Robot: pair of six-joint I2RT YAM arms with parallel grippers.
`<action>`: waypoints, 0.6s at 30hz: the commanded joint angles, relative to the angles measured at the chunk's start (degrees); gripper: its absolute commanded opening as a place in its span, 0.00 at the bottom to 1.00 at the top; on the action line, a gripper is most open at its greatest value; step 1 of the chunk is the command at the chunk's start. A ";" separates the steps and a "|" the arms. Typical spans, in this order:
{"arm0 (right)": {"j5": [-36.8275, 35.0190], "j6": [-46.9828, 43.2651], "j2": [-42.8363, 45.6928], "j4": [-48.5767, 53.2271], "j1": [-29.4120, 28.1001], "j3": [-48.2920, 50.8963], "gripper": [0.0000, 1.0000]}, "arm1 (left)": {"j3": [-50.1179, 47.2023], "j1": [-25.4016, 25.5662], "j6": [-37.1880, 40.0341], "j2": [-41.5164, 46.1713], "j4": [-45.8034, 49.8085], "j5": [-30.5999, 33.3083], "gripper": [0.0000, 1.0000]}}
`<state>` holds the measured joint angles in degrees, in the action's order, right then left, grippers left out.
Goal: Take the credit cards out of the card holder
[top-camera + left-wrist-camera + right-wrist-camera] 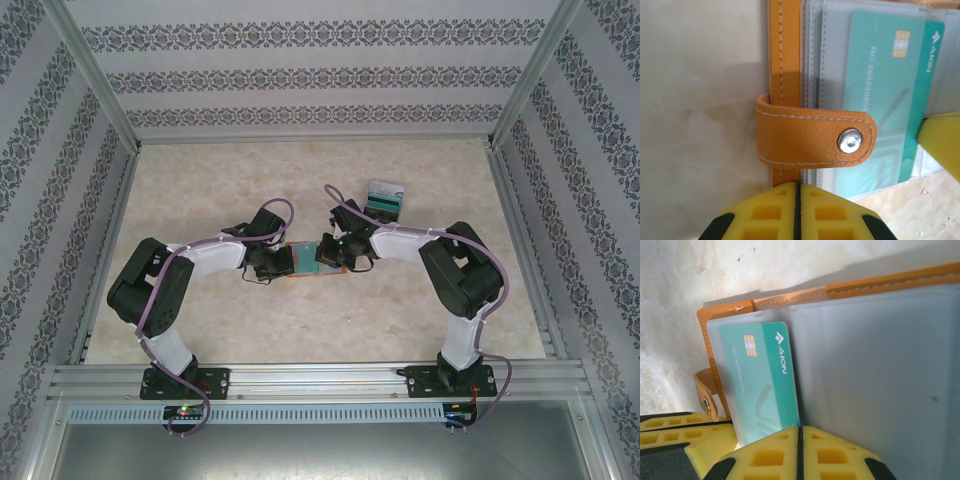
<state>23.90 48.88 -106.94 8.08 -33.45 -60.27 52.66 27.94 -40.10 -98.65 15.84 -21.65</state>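
Overview is being given by the top camera: the left gripper (280, 264) is being held at the left end of the card holder (303, 258), which is lying open and flat on the table (250, 180). The right gripper (330, 252) is being held over its right part. A clear box (385, 200) with teal contents is standing behind and to the right of the card holder, well apart from it.

Finer detail is being supplied by the wrist cameras. From the left wrist, the card holder's orange-tan grained leather and pale stitching are being shown, with a strap (805, 137) folded over its edge and a silver snap (849, 140) at the strap's end. The left gripper's yellow fingers (767, 215) are being held together without a gap at the stitched edge beside the strap; whether leather is being pinched cannot be told.

Under a clear sleeve (825, 60) at the card holder's strap end, a teal credit card (880, 90) is being carried. A gold chip (901, 42), white "AION" lettering and a faint line beginning "NO" are being displayed on it.

From the right wrist, the wider frosted sleeve next to that card is being shown. The right gripper's fingers, likewise closed together, are being rested at the credit card's lower corner; whether the card is being nipped cannot be told.
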 commanded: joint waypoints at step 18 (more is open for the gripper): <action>3.54 -0.83 -1.95 -4.71 0.14 -0.07 0.19 | 0.95 -0.43 -0.20 -1.72 0.25 0.78 0.00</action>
<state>26.15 48.07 -107.50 5.21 -32.77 -58.98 52.86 27.94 -40.12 -98.80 15.86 -21.63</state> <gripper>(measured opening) 0.186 0.047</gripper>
